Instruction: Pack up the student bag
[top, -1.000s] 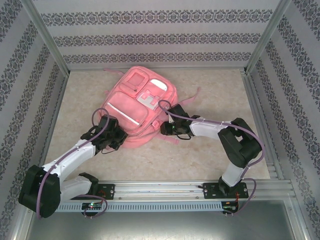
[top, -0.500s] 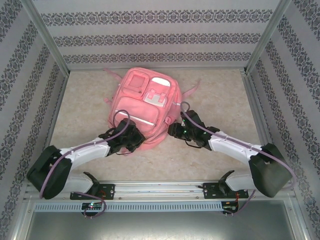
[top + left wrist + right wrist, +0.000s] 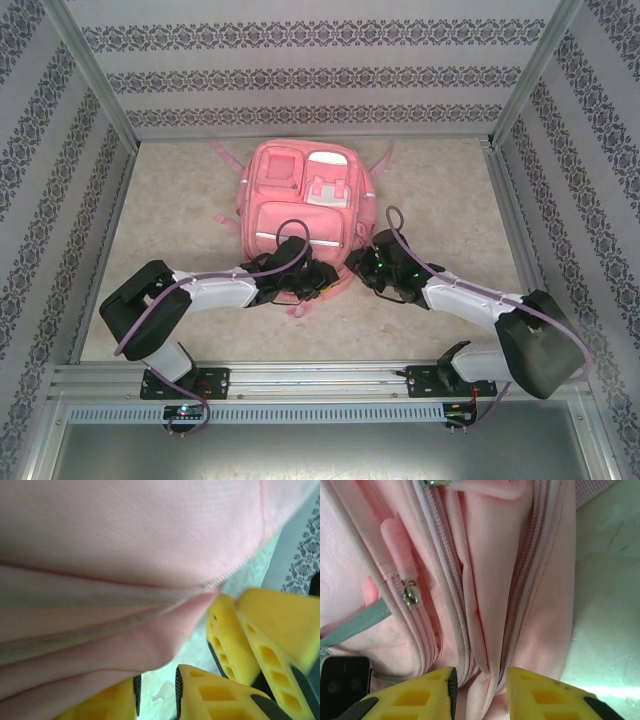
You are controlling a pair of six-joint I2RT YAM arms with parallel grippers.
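Note:
The student bag (image 3: 300, 195), a big pink backpack with a white stripe and front pockets, lies flat at mid-table, its near end toward the arms. My left gripper (image 3: 318, 280) is at that near edge; its yellow fingers (image 3: 212, 695) stand a little apart with bare table between them and pink fabric (image 3: 125, 555) just above. My right gripper (image 3: 362, 265) meets the bag's near right corner. It (image 3: 480, 690) is closing on a fold of the student bag (image 3: 492, 605) beside its zip lines. Its yellow fingers (image 3: 255, 635) sit close to the left gripper.
Pink straps (image 3: 225, 160) splay out from the bag's far corners. A zip pull (image 3: 410, 592) and a grey-green strap (image 3: 355, 625) lie left of the right gripper's fold. Patterned walls and an aluminium frame rail (image 3: 320, 375) enclose the beige table.
The bag has turned from slanted to square-on. Both grippers moved to the right and are now at its near edge, side by side. The left gripper's jaws have parted.

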